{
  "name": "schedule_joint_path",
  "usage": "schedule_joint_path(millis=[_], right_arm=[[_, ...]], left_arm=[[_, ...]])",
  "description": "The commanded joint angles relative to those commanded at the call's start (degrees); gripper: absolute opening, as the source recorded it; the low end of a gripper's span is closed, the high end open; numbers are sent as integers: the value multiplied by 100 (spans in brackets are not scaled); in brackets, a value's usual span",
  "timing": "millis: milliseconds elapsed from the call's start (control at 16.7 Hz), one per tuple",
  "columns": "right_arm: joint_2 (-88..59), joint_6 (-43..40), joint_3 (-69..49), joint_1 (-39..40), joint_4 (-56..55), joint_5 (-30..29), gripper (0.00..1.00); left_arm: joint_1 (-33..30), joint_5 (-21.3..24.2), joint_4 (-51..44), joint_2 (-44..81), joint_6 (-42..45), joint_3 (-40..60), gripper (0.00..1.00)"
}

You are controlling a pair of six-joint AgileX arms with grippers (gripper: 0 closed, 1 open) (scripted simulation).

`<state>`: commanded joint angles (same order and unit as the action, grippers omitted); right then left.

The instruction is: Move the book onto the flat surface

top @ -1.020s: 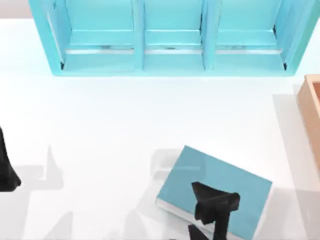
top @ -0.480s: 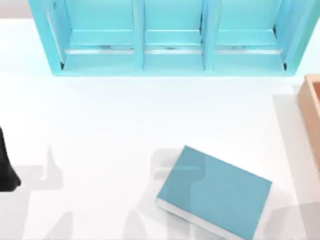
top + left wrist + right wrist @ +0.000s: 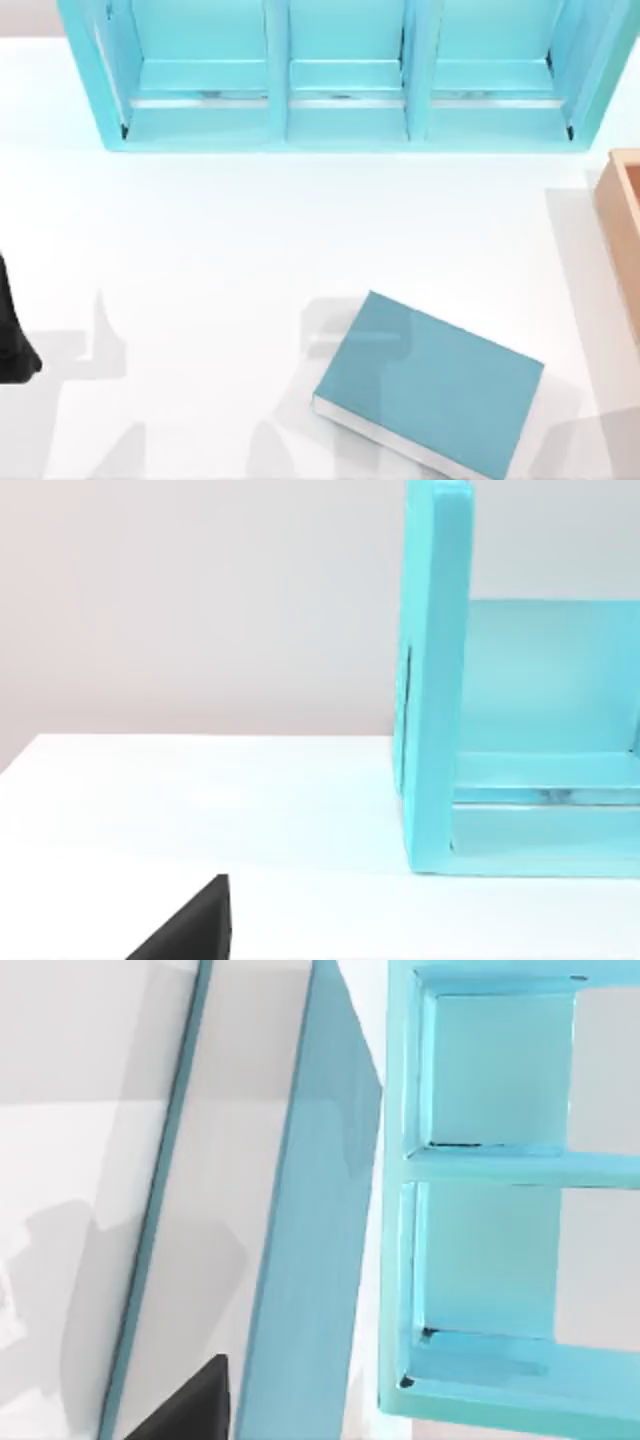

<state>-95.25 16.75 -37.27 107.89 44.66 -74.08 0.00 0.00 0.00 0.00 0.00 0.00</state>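
On white tabletop point(image 3: 220, 250): teal-blue book point(image 3: 430, 385) flat, pale page edges showing. Left tool point(image 3: 12, 335) parked; grip state unclear.

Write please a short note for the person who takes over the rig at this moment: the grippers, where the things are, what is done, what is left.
Left arm: parked at the table's left edge; I cannot tell how its jaws stand.
Right arm: its camera looks along the book toward the shelf.
Book: lies flat on the white table, cover up, near the front, right of middle. Nothing holds it.
Shelf: at the back. Wooden box: at the right edge.
Done: the book appears placed on the table.
Left: probably only parking the right arm.
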Motion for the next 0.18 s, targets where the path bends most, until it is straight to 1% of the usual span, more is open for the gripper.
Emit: schedule_joint_path(millis=[180], right_arm=[[2, 70, -16, 4, 92, -22, 100]], left_arm=[[0, 0, 0, 0, 0, 0, 100]])
